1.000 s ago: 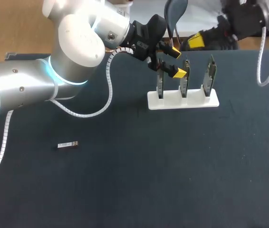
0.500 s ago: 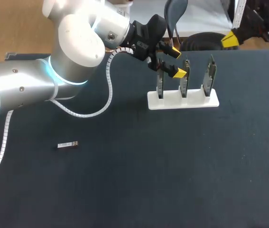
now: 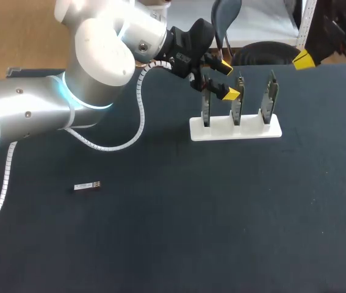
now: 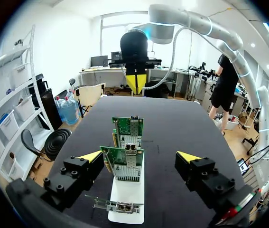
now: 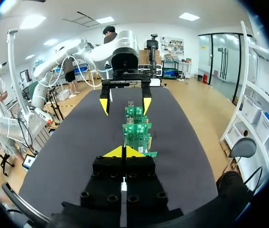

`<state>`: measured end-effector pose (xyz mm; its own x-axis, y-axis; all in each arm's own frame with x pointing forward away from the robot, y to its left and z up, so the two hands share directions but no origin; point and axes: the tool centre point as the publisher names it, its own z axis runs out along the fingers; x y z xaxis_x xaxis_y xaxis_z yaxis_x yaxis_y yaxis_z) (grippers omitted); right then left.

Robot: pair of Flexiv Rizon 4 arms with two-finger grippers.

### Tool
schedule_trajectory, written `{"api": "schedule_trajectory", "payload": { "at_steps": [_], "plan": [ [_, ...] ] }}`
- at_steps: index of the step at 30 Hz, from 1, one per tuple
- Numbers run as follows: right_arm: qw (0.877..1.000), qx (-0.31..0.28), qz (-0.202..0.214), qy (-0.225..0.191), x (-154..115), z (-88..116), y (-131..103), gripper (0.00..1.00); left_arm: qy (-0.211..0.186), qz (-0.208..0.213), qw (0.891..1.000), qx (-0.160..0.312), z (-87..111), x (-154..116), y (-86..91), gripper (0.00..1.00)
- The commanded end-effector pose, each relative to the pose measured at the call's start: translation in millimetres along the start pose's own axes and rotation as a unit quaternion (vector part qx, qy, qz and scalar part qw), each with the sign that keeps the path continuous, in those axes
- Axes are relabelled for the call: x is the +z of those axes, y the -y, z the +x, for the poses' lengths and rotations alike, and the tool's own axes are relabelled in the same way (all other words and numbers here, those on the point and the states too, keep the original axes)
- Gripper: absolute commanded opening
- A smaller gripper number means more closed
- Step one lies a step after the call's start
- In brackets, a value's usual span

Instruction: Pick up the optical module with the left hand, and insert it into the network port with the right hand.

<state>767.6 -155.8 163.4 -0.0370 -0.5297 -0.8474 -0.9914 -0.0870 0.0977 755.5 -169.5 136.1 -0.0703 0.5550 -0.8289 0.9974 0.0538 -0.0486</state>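
Observation:
The optical module (image 3: 87,186), small and silvery, lies alone on the dark table (image 3: 179,232) at the left. My left gripper (image 3: 226,80) hangs open at the far middle, over the left end of a white stand (image 3: 246,130) that holds three upright network cards (image 3: 236,101). In the left wrist view the open left gripper (image 4: 140,156) has the nearest card (image 4: 127,164) between its fingers, not touching. My right gripper (image 3: 304,59) sits at the table's far right edge, and in its own view it is shut (image 5: 124,152) and empty, facing the cards (image 5: 136,128).
A coiled white cable (image 3: 137,116) droops from my left arm onto the table. The stand's base (image 4: 125,194) runs lengthwise under the left gripper. No wrist view shows the module.
My right gripper has drawn back to the right, away from the stand toward the table's far right corner. The left arm and the module have not moved.

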Motion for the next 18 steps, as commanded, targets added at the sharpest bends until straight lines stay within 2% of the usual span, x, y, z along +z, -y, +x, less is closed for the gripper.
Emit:
{"api": "schedule_trajectory", "payload": {
  "at_steps": [1,18],
  "plan": [
    [1.000,0.001,0.009,-0.003,3.9,1.7,-2.2,0.00,-0.004,0.002,1.000,-0.001,-1.5,0.8,-1.8,1.00],
    [1.000,0.003,0.001,-0.007,11.8,3.3,3.6,0.00,-0.004,0.002,1.000,-0.001,-1.5,0.8,-1.8,1.00]
  ]
}}
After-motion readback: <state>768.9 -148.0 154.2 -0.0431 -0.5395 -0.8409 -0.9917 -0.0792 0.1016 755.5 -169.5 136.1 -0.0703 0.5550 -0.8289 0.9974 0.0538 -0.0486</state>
